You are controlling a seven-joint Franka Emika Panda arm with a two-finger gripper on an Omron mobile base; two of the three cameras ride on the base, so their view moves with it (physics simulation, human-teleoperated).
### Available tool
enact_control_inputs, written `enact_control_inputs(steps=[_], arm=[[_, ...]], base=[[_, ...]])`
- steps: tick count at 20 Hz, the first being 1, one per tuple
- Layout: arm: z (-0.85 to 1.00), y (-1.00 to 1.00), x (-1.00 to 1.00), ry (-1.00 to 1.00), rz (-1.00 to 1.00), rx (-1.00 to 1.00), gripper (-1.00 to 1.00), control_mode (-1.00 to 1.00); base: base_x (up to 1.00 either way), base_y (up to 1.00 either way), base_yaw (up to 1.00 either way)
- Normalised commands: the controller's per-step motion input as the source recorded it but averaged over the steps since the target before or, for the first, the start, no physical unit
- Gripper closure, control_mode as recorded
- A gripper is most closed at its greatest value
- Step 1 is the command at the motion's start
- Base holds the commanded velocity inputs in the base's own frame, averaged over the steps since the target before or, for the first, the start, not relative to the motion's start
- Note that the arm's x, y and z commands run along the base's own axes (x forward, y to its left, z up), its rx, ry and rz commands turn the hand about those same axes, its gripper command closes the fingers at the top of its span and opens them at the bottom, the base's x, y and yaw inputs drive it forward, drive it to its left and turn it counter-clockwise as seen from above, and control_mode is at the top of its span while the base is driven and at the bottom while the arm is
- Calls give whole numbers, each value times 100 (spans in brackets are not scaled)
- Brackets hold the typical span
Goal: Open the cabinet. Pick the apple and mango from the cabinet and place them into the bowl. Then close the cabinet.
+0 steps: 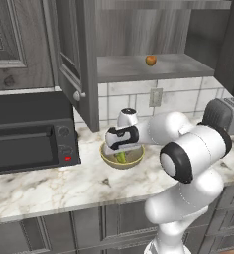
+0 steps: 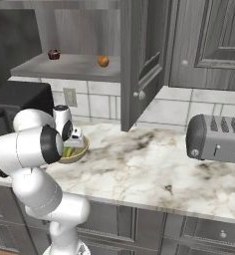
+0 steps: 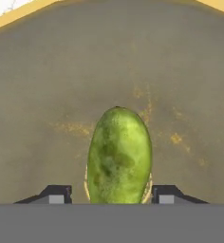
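The cabinet (image 1: 74, 64) stands open, its doors swung out over the counter. On its shelf (image 1: 153, 69) rests the small orange-red apple (image 1: 150, 60), also seen at apple (image 2: 103, 61). The tan bowl (image 1: 109, 159) sits on the counter below. Inside it is the green mango (image 1: 121, 157), close up in the hand view as mango (image 3: 118, 156) against the bowl's floor (image 3: 109, 57). My gripper (image 1: 120, 153) points down into the bowl. Its fingers straddle the mango, and a narrow gap shows beside the left tip (image 3: 57, 194).
A black microwave (image 1: 29, 131) stands left of the bowl. A grey toaster (image 2: 216, 137) sits at the right of the marble counter. A small dark red thing (image 2: 53, 54) rests on the shelf's left end. The open door (image 2: 139, 64) hangs over the counter near the bowl (image 2: 82, 152).
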Motion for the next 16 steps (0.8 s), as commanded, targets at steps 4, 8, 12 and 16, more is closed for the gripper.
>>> enact_control_inputs(steps=[4, 8, 12, 16], arm=[[53, 0, -17, 0, 0, 0, -100, -100], [68, -5, -19, 0, -2, -1, -100, -100], [59, -19, -20, 0, -3, -5, -100, -100], [55, -30, -29, 0, -5, -5, -100, -100]], base=[[0, 0, 0], [0, 0, 0], [0, 0, 0], [0, 0, 0]])
